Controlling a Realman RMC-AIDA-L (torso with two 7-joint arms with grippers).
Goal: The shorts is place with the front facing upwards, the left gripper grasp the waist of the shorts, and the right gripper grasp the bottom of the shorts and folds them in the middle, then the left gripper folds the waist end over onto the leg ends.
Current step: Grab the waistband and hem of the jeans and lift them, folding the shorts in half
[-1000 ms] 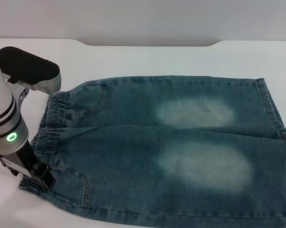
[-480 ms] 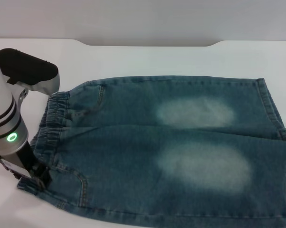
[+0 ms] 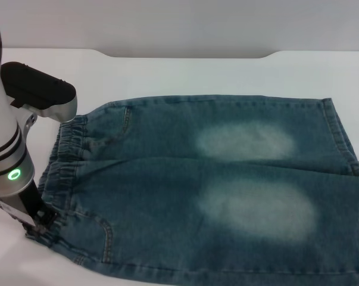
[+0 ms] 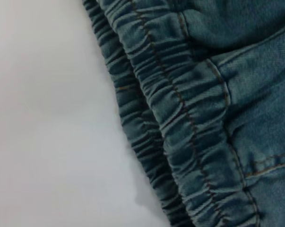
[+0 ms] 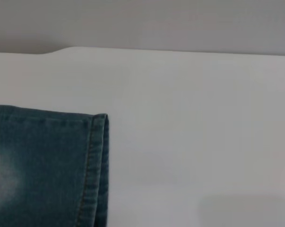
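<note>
Faded blue denim shorts (image 3: 215, 185) lie flat on the white table, front up. The puckered elastic waist (image 3: 66, 161) is at the left and the straight leg ends (image 3: 346, 149) at the right. My left gripper (image 3: 39, 223), under the arm with the green ring light, sits low at the near corner of the waist, touching the cloth. The left wrist view shows the gathered waist (image 4: 180, 118) close up, beside bare table. In the right wrist view, the far corner of a leg hem (image 5: 92, 165) is visible. The right gripper is out of view.
The white table (image 3: 185, 74) runs past the shorts at the back and left. Its back edge meets a grey wall. The near edge of the shorts lies close to the bottom of the head view.
My left gripper has slid a little outward and lower along the near corner of the waist. The shorts have hardly shifted.
</note>
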